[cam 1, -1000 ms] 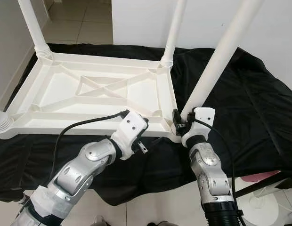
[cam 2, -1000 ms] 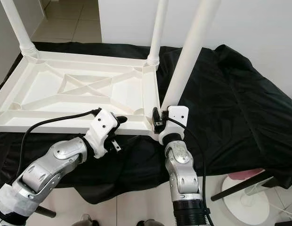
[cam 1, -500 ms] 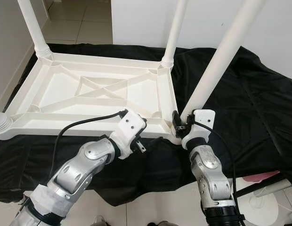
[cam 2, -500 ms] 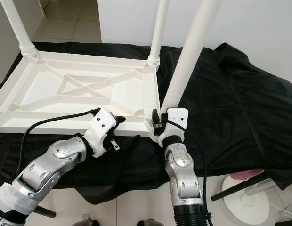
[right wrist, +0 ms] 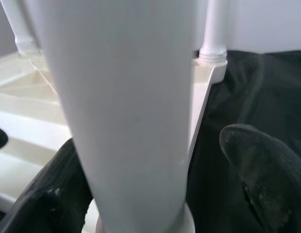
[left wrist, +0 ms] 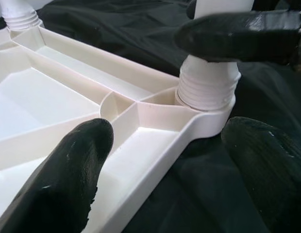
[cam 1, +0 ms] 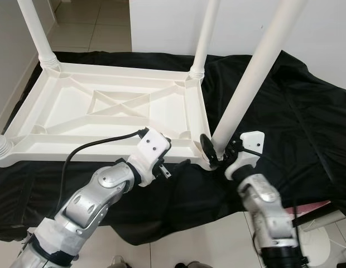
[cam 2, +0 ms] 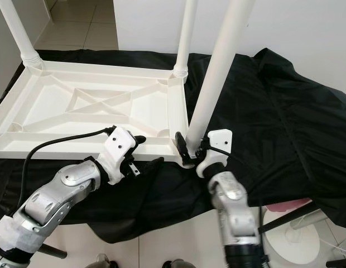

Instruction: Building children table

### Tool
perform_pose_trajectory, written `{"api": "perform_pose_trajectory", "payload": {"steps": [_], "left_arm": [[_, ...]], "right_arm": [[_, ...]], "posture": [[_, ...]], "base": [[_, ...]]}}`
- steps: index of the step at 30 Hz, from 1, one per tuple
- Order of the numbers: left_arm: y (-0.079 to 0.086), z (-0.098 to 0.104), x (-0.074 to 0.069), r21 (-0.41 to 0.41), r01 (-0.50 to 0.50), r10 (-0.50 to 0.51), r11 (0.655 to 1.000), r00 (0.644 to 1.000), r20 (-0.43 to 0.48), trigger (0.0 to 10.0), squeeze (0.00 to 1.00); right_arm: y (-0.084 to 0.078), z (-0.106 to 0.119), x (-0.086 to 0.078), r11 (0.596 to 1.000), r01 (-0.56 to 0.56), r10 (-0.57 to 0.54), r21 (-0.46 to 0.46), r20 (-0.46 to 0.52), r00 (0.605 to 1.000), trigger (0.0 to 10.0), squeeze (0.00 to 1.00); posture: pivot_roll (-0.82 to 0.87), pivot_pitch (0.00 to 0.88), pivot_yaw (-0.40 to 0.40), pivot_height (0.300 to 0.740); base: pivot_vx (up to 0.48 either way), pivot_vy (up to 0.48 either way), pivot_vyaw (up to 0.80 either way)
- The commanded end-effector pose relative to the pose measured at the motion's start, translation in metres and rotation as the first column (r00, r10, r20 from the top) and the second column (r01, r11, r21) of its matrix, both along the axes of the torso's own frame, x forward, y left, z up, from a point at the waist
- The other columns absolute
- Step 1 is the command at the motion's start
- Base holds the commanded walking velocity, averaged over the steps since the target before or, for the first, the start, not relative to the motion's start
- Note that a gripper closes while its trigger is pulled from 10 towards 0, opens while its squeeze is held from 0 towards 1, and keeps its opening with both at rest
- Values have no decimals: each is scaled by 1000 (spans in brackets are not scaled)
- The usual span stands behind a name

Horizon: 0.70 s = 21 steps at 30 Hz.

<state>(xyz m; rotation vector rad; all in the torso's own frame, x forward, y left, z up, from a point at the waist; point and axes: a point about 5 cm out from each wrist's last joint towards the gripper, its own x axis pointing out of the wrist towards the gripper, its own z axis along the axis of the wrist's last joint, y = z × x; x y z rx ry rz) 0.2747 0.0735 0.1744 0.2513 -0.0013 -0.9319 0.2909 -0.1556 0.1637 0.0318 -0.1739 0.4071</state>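
Note:
The white plastic table (cam 1: 95, 151) lies upside down on a black cloth. A long white leg (cam 1: 256, 61) stands tilted in its near right corner, with its ribbed end (left wrist: 207, 87) in the socket. My right gripper (cam 1: 219, 149) is open around the base of this leg. One finger (right wrist: 53, 194) rests against the leg and the other finger (right wrist: 257, 170) stands off it. My left gripper (cam 1: 176, 155) is open at the table's front rim just left of that corner, with one finger (left wrist: 77, 165) over the rim and the other (left wrist: 262, 160) outside it.
Two more legs (cam 1: 203, 33) (cam 1: 33, 28) stand at the far corners and a ribbed leg end (cam 1: 0, 146) is at the near left. The black cloth (cam 1: 296, 117) spreads to the right. A white wall is behind, tiled floor below, and a white round base (cam 2: 284, 229) is at the lower right.
My right wrist has swung to the right around the leg's base, so one finger now shows left of the leg. The left arm has barely moved.

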Motion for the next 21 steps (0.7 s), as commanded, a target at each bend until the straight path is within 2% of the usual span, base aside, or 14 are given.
{"api": "perform_pose_trajectory", "payload": {"steps": [1,3,5,7,9,13,16,21], "left_arm": [[-6,0,-6,14,140,-139,990,990,-21,10000,0],[-7,1,-7,8,142,-142,990,990,-20,10000,0],[-6,-4,-7,19,135,-135,991,991,-25,10000,0],[-6,-4,-7,19,135,-135,991,991,-25,10000,0],[-10,-1,-9,-5,144,-145,989,989,-29,10000,0],[-12,0,-10,-12,153,-153,988,988,-28,10000,0],[-16,-3,-8,21,165,-164,986,986,-17,10000,0],[-19,1,-4,21,171,-171,985,985,-3,10000,0]], "right_arm": [[-9,-3,4,997,-70,70,-28,-11,998,10000,0],[-11,-3,6,994,-97,97,-42,-12,995,10000,0],[-13,-7,10,981,-177,175,-84,-31,984,10000,0],[-13,-7,10,981,-177,175,-84,-31,984,10000,0],[-15,-9,16,963,-241,237,-121,-47,970,10000,0],[-15,-10,19,956,-259,254,-138,-51,966,10000,0],[-11,-11,28,938,-308,300,-158,-73,951,10000,0],[-6,-16,35,921,-347,335,-177,-95,938,9922,0]], "posture": [[-35,102,-65,740],[-35,102,-65,740],[-28,97,-54,740],[-28,97,-54,740],[-24,81,-49,740],[-25,78,-48,740],[-22,64,-45,740],[-19,51,-36,740]], "base": [[0,0,0],[0,0,0],[0,0,0],[0,0,0],[0,0,0],[0,0,0],[0,0,0],[0,0,0]]}}
